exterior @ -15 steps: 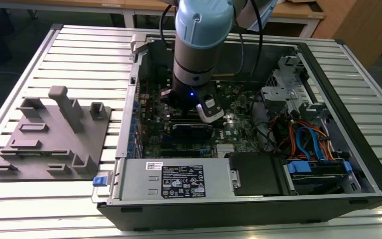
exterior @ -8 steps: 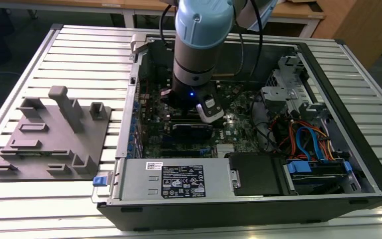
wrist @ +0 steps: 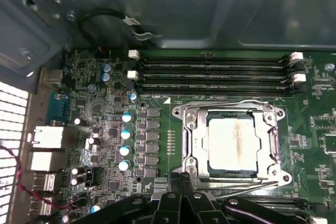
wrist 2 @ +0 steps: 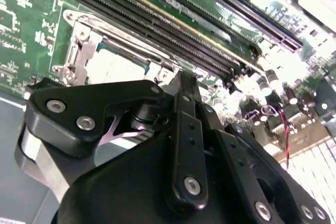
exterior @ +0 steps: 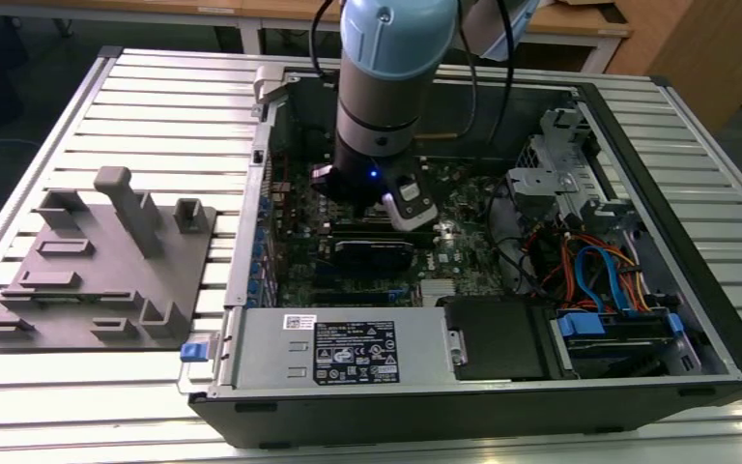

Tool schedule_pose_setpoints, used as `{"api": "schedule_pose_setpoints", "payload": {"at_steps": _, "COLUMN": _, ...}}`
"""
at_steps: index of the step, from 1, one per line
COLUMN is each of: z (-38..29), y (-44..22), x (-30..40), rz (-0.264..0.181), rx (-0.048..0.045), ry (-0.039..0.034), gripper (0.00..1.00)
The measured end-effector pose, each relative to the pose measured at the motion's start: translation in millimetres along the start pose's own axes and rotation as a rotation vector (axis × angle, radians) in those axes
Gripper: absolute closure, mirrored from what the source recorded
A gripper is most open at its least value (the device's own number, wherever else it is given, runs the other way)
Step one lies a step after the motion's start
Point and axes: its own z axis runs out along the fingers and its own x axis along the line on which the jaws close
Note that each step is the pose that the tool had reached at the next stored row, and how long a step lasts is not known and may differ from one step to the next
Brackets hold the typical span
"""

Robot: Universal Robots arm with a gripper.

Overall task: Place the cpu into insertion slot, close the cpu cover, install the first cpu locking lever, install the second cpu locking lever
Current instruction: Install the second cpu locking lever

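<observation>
The cpu (wrist: 232, 144), a pale silver square with a faint streak, lies flat in the socket on the green motherboard. The cpu cover (wrist: 195, 140), a grey metal frame, lies down around it. One thin wire locking lever (wrist: 226, 103) runs along the socket side by the memory slots; another (wrist: 247, 182) runs along the opposite side. My gripper (wrist: 181, 178) hovers at that second side's corner, its black fingers together with nothing seen between them. In the second wrist view the gripper (wrist 2: 184, 80) stands just beside the cover (wrist 2: 79, 59) and cpu (wrist 2: 118, 66). The arm (exterior: 378, 116) reaches down into the open computer case.
Black memory slots (wrist: 215, 74) run beside the socket, and capacitors (wrist: 126, 135) stand on its other side. In the case are a power supply (exterior: 339, 348) and orange and blue cables (exterior: 590, 271). A grey fixture plate (exterior: 100, 261) sits on the slatted table at the exterior view's left.
</observation>
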Motion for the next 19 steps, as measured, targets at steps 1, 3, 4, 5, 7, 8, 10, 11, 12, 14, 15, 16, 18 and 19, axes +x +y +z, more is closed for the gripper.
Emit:
{"api": "schedule_pose_setpoints", "payload": {"at_steps": 1, "z": -1.4, "y": 0.3, "x": 0.1, "rz": 0.000, "rx": 0.0000, "ry": 0.0000, "gripper": 0.90}}
{"api": "schedule_pose_setpoints", "payload": {"at_steps": 3, "z": -3.9, "y": 1.0, "x": 0.1, "rz": 0.000, "rx": -0.0001, "ry": 0.0000, "gripper": 0.90}}
{"api": "schedule_pose_setpoints", "payload": {"at_steps": 4, "z": -5.3, "y": 1.5, "x": 0.1, "rz": 0.000, "rx": -0.0001, "ry": 0.0000, "gripper": 0.90}}
{"api": "schedule_pose_setpoints", "payload": {"at_steps": 5, "z": -6.9, "y": 2.0, "x": 0.2, "rz": 0.000, "rx": 0.0000, "ry": 0.0000, "gripper": 0.90}}
{"api": "schedule_pose_setpoints", "payload": {"at_steps": 7, "z": -10.8, "y": 3.2, "x": 0.3, "rz": 0.000, "rx": 0.0000, "ry": 0.0001, "gripper": 0.90}}
{"api": "schedule_pose_setpoints", "payload": {"at_steps": 8, "z": -12.5, "y": 3.7, "x": 0.4, "rz": 0.000, "rx": -0.0001, "ry": 0.0000, "gripper": 0.90}}
{"api": "schedule_pose_setpoints", "payload": {"at_steps": 10, "z": -15.2, "y": 4.6, "x": 0.5, "rz": 0.000, "rx": 0.0000, "ry": 0.0001, "gripper": 0.90}}
{"api": "schedule_pose_setpoints", "payload": {"at_steps": 11, "z": -16.6, "y": 5.1, "x": 0.5, "rz": 0.000, "rx": 0.0000, "ry": 0.0001, "gripper": 0.90}}
{"api": "schedule_pose_setpoints", "payload": {"at_steps": 12, "z": -18.4, "y": 5.7, "x": 0.6, "rz": 0.000, "rx": 0.0000, "ry": 0.0003, "gripper": 0.90}}
{"api": "schedule_pose_setpoints", "payload": {"at_steps": 14, "z": -22.4, "y": 7.2, "x": 0.7, "rz": 0.000, "rx": -0.0002, "ry": 0.0005, "gripper": 0.90}}
{"api": "schedule_pose_setpoints", "payload": {"at_steps": 15, "z": -24.7, "y": 8.0, "x": 0.7, "rz": 0.000, "rx": -0.0001, "ry": 0.0005, "gripper": 0.90}}
{"api": "schedule_pose_setpoints", "payload": {"at_steps": 16, "z": -27.4, "y": 8.8, "x": 0.8, "rz": 0.000, "rx": 0.0000, "ry": 0.0006, "gripper": 0.90}}
{"api": "schedule_pose_setpoints", "payload": {"at_steps": 18, "z": -32.8, "y": 10.4, "x": 0.9, "rz": 0.000, "rx": 0.0000, "ry": 0.0008, "gripper": 0.90}}
{"api": "schedule_pose_setpoints", "payload": {"at_steps": 19, "z": -35.3, "y": 11.1, "x": 1.0, "rz": 0.000, "rx": -0.0001, "ry": 0.0008, "gripper": 0.90}}
